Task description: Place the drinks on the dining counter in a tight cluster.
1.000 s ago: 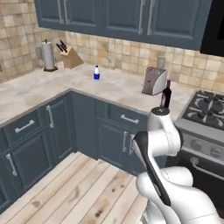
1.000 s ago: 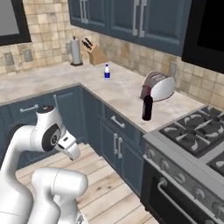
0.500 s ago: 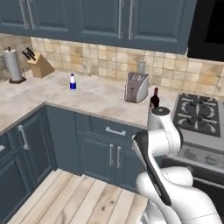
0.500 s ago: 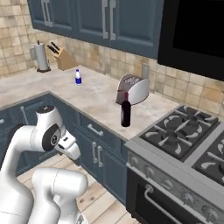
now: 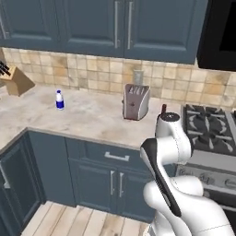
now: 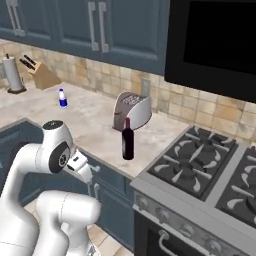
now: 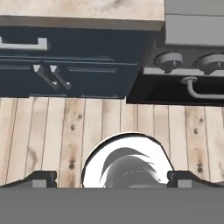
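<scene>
text: none legible | water bottle [image 5: 59, 100] label: seemingly blank, too small

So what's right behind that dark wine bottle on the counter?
In the right base view, a silver toaster stands behind the wine bottle, then the tan tiled backsplash with a wall outlet. The bottle covers a bit of the toaster's lower front.

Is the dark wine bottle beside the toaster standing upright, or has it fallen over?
Upright. The wine bottle stands on its base on the counter, neck pointing straight up, just in front of the toaster.
</scene>
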